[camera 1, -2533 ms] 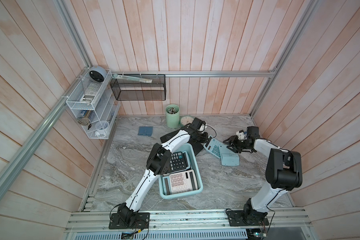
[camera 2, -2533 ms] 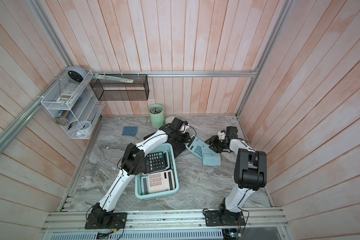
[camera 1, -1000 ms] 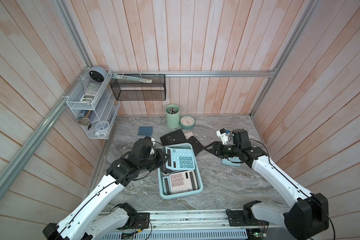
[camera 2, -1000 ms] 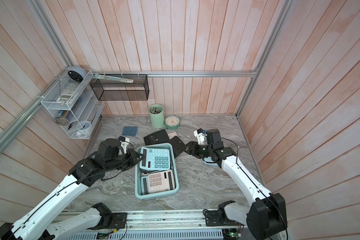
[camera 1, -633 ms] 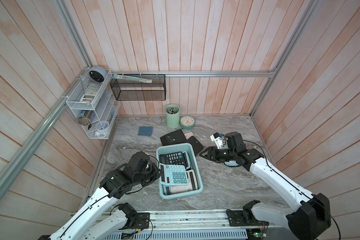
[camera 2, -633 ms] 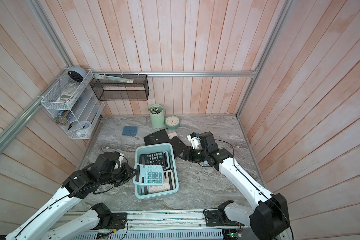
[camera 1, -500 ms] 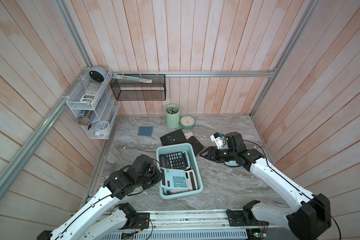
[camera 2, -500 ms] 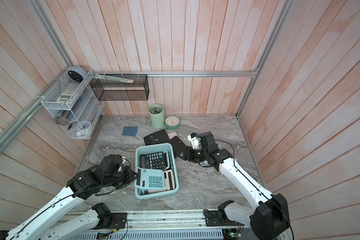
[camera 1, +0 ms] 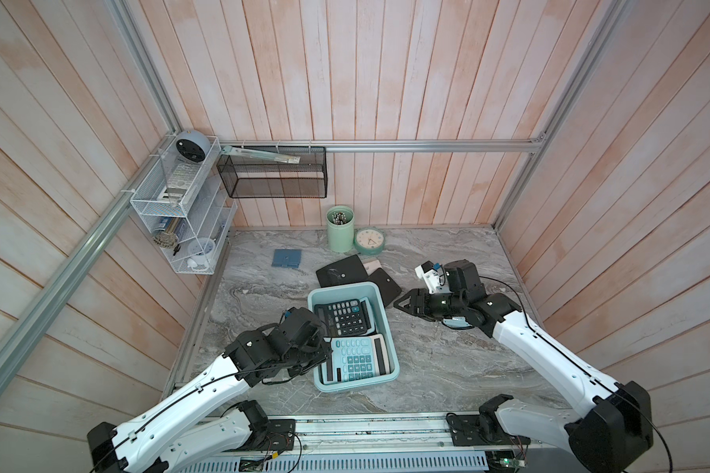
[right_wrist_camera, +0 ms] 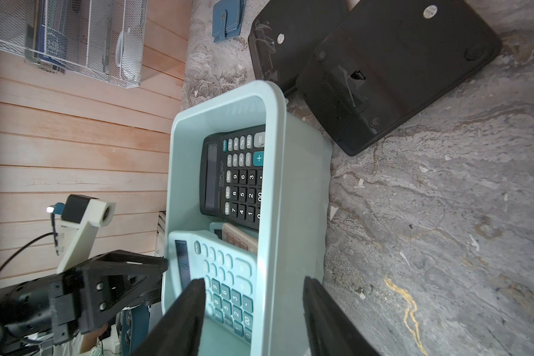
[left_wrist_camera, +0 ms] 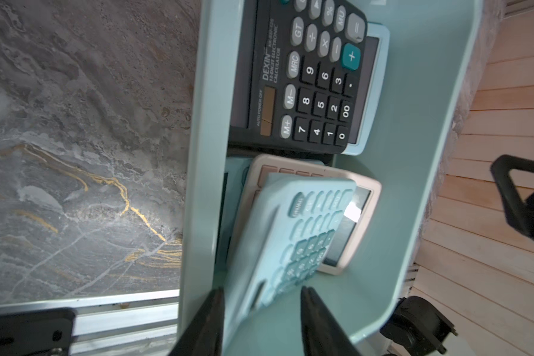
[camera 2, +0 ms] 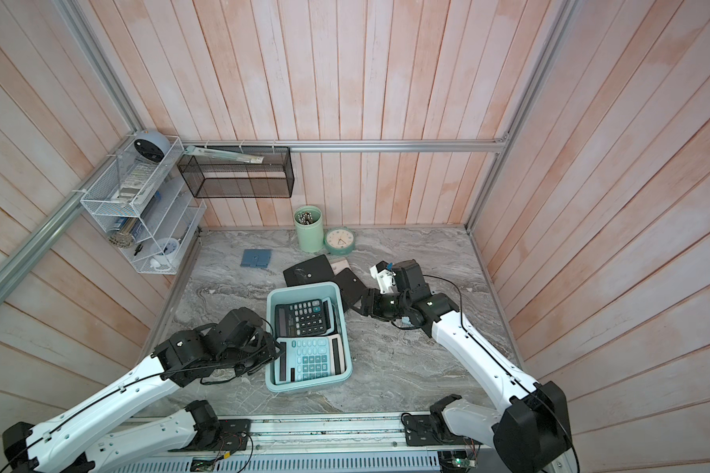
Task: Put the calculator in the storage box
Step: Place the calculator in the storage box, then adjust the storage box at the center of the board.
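Calculator (camera 1: 353, 360) lies in the storage box (camera 1: 357, 385); left gripper (camera 1: 325, 351) spread around its edge, right gripper (camera 1: 404, 305) spread, empty; only retreat left.

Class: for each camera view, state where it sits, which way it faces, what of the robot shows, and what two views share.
Top views: overhead, looking down on the table; left hand, right hand and arms show.
Left wrist: behind the left hand, facing into the storage box; its fingers show.
Right wrist: behind the right hand, facing the box's side; fingers, left hand show.
Both wrist views share the aqua calculator.
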`<action>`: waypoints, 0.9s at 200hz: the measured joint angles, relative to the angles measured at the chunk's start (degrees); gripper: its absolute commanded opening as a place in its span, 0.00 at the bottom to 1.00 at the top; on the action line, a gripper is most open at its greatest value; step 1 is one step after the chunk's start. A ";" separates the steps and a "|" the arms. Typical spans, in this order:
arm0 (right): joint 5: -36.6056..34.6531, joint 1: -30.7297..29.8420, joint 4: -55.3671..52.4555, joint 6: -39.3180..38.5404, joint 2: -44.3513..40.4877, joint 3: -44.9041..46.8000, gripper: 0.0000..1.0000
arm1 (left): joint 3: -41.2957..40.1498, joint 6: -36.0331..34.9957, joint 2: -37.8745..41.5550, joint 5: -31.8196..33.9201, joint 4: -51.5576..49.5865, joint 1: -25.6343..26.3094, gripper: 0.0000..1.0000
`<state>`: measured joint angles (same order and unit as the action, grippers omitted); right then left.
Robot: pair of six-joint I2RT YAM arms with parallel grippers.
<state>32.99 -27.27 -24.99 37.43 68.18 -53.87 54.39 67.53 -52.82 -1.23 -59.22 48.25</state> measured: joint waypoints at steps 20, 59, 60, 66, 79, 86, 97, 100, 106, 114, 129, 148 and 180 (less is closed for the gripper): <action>-0.17 0.00 -0.15 0.00 0.33 0.00 0.57 | 6.27 -1.57 -0.42 2.40 -4.92 0.00 0.70; -1.84 0.04 -1.64 -0.15 0.81 -0.09 0.57 | 14.75 -6.43 -2.89 9.90 -12.04 -1.42 0.94; -1.88 0.07 -1.66 -0.15 0.81 -0.09 0.57 | 14.80 -6.51 -3.02 10.10 -12.09 -1.64 0.94; -2.19 0.11 -1.86 -0.15 0.81 -0.09 0.57 | 14.84 -7.50 -3.41 10.64 -12.28 -2.64 0.95; -2.73 0.35 -2.03 -0.13 0.81 -0.09 0.57 | 14.73 -9.70 -4.79 10.93 -12.52 -5.95 0.98; -3.06 0.48 -1.99 -0.13 0.81 -0.09 0.58 | 14.49 -11.02 -5.49 10.86 -12.13 -8.04 0.98; -3.43 0.70 -1.90 -0.02 0.83 -0.09 0.58 | 13.73 -12.85 -6.23 10.38 -11.17 -11.54 1.00; -3.48 0.76 -1.84 0.00 0.83 -0.09 0.57 | 13.42 -13.66 -6.43 10.19 -10.78 -12.83 1.00; -3.58 0.85 -1.68 0.02 0.90 -0.09 0.57 | 12.87 -14.51 -6.64 9.55 -9.94 -14.69 1.00; -3.58 0.90 -1.49 0.07 1.14 -0.09 0.57 | 12.00 -15.85 -6.86 8.48 -8.61 -17.59 1.00; -3.58 0.90 -1.05 0.22 1.97 -0.09 0.57 | 10.05 -17.62 -7.15 5.55 -5.49 -22.12 1.00; -3.65 0.92 -0.72 0.24 3.17 -0.09 0.58 | 7.19 -18.93 -8.17 0.46 -0.70 -26.47 1.00; -4.31 3.06 -0.81 0.24 3.32 -0.07 0.59 | 3.43 -19.45 -10.67 -7.43 7.23 -31.76 1.00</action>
<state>28.69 -24.21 -25.80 37.67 71.50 -53.93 57.82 48.07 -63.48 -8.67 -51.99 16.49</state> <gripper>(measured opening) 0.583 0.998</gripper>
